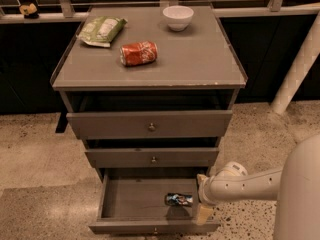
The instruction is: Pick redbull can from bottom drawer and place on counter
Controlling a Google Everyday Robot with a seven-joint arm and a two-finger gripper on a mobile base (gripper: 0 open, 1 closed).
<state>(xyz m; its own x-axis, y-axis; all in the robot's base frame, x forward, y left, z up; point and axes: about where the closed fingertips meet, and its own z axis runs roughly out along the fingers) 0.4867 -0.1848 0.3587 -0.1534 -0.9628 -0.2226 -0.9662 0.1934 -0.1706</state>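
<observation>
The redbull can lies on its side inside the open bottom drawer, near the drawer's right wall. My gripper hangs at the drawer's right edge, just right of the can and about level with it. The white arm reaches in from the lower right. The counter is the flat grey top of the cabinet, well above the gripper.
On the counter lie an orange-red soda can, a green snack bag and a white bowl. The two upper drawers stand slightly pulled out. A white post leans at the right. The floor is speckled stone.
</observation>
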